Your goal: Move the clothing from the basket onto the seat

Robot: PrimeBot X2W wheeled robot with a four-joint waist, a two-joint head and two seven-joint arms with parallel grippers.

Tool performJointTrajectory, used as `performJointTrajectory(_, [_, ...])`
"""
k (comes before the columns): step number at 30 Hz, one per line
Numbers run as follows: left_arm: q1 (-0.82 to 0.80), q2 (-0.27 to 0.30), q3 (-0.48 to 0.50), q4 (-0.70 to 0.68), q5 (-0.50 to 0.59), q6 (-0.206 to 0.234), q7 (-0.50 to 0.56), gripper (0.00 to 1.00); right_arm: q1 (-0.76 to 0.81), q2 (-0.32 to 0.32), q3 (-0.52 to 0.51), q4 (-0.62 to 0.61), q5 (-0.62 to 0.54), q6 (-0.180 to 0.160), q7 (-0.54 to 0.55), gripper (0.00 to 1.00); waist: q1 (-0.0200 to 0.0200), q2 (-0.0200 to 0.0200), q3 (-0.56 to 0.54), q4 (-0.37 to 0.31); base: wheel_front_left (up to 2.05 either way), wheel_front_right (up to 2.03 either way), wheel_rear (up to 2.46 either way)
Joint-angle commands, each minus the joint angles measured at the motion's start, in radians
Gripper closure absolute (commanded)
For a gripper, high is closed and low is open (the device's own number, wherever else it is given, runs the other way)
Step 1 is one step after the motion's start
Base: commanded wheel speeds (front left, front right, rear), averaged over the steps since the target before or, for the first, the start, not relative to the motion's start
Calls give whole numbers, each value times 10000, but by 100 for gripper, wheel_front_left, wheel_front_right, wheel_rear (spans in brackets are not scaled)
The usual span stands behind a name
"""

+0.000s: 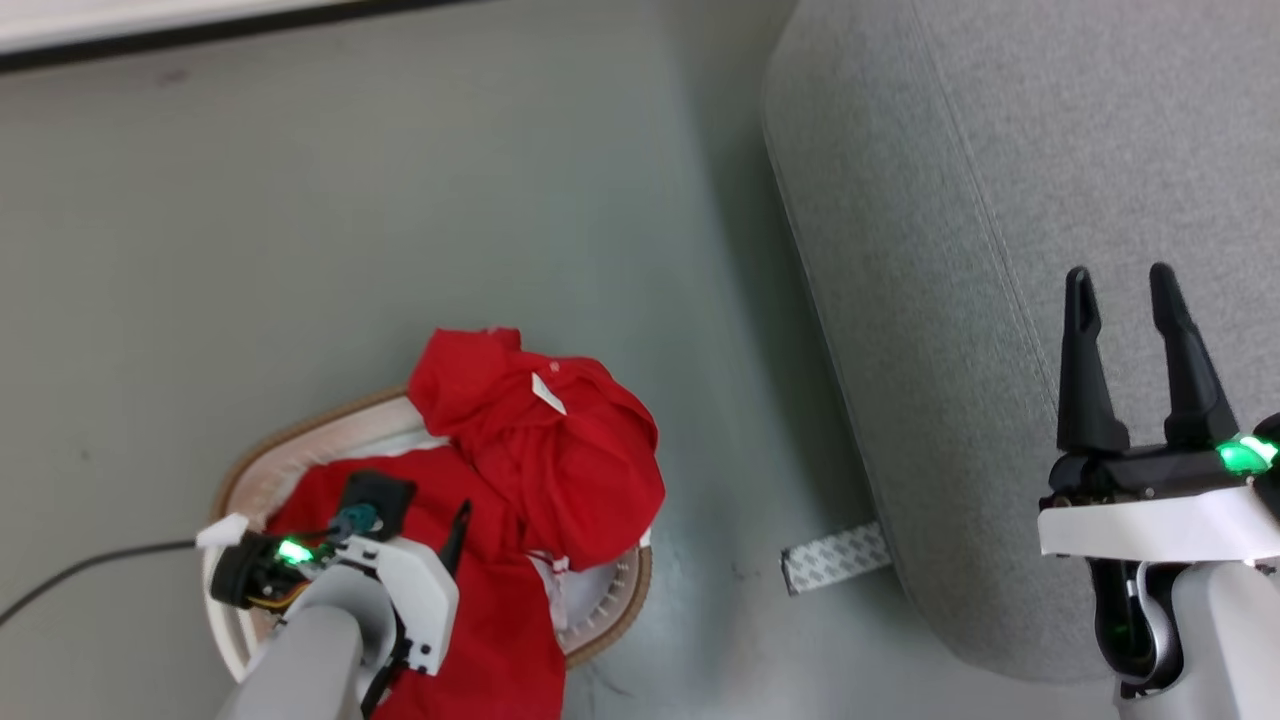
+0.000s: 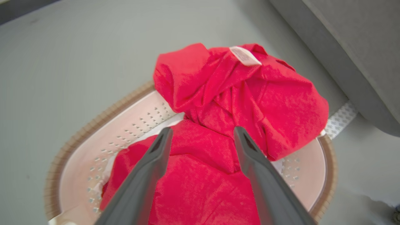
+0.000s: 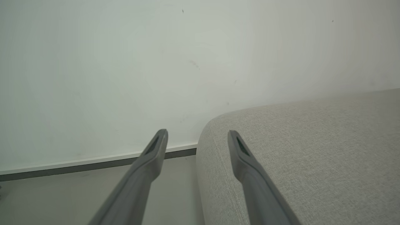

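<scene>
- The left fingers (image 2: 150, 168) are spread apart just above the red clothing (image 2: 218, 109) and angled down, probably lining up a pinch on the fold between them.
- The clothing is heaped in the basket (image 2: 93, 122) on the floor (image 1: 300, 200), with one bundle draped over the rim nearest the sofa (image 1: 950, 200).
- The right fingers (image 1: 1085, 380) are apart and empty over the sofa, seemingly parked out of the way.
- The sofa stands near the basket, so the carry should be short.
</scene>
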Motion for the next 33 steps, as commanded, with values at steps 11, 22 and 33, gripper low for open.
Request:
performJointTrajectory(11, [-1638, 397, -732, 2087, 172, -125, 925, 0, -698, -24, -167, -1106, 539, -21, -1, 0, -2, 0, 1931, -1028, 0, 0, 0])
performJointTrajectory(22, [-2418, 870, -1209, 2796, 211, -138, 2531, 0, -886, -26, -125, -2065, 1167, -21, -1, 0, -2, 0, 2991, -1576, 0, 0, 0])
performJointTrajectory(33, [-2550, 916, -1554, 2916, 179, -113, 3162, 100, -991, -26, -64, -2034, 1310, -21, -1, 0, -2, 0, 3220, -1618, 0, 0, 0])
